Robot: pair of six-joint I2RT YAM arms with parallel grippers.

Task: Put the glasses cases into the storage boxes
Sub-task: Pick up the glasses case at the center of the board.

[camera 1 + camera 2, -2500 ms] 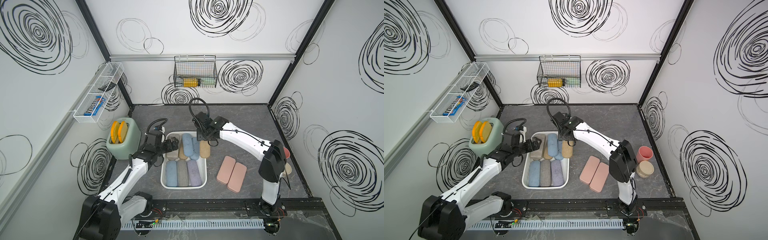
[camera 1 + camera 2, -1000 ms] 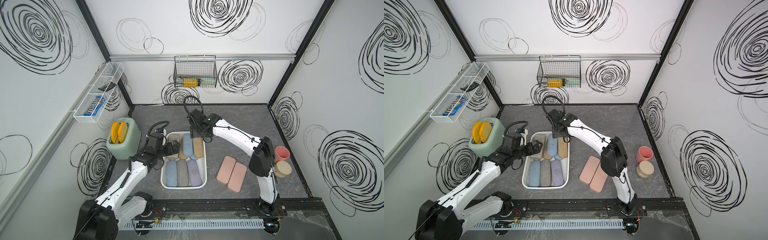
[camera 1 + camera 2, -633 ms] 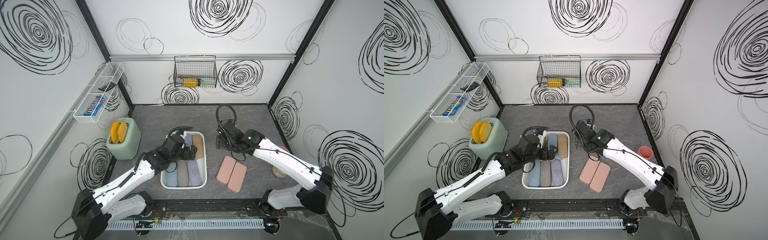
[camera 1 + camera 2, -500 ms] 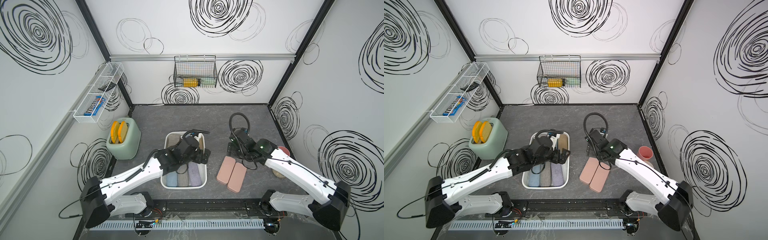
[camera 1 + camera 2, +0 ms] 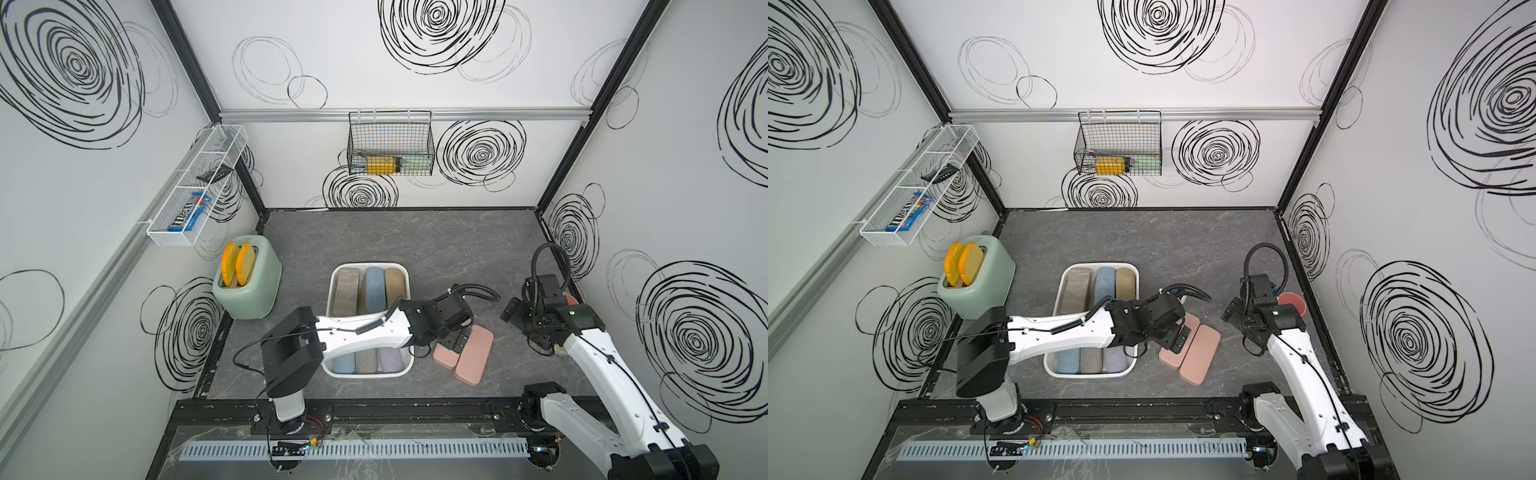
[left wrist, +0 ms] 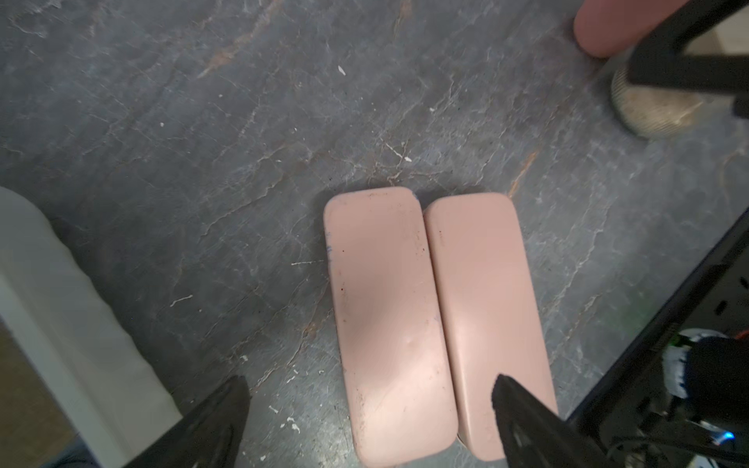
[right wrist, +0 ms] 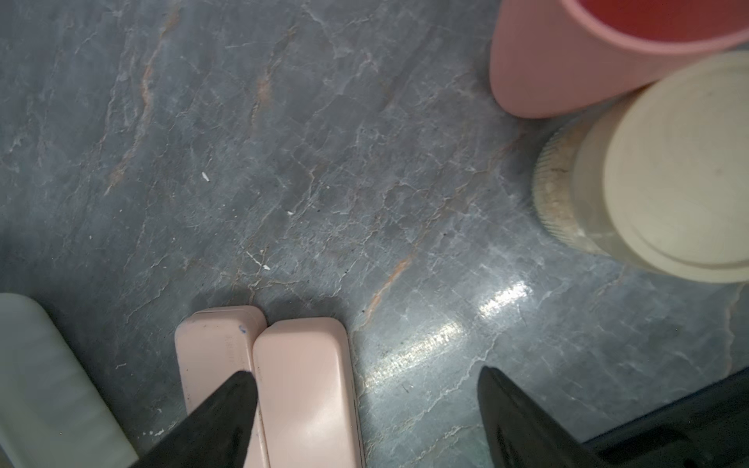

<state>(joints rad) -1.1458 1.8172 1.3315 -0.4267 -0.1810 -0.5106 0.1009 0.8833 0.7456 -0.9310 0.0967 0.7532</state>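
Two pink cases (image 5: 473,353) lie side by side, touching, on the table (image 5: 415,241) between the bin (image 5: 368,373) and the right edge. Eight more cases (image 5: 375,286) lie in the bin. The left gripper (image 6: 369,381) hangs over the pink pair, fingers apart and empty. The right gripper (image 7: 362,372), fingers also apart, is near the cup (image 7: 567,60).

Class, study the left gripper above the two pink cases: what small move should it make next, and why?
Probably ease the open left gripper a little toward the white storage box before descending. Its jaws span the nearer pink case, but one fingertip hangs over the second pink case, which lies touching the first, so a straight drop would likely land on it.
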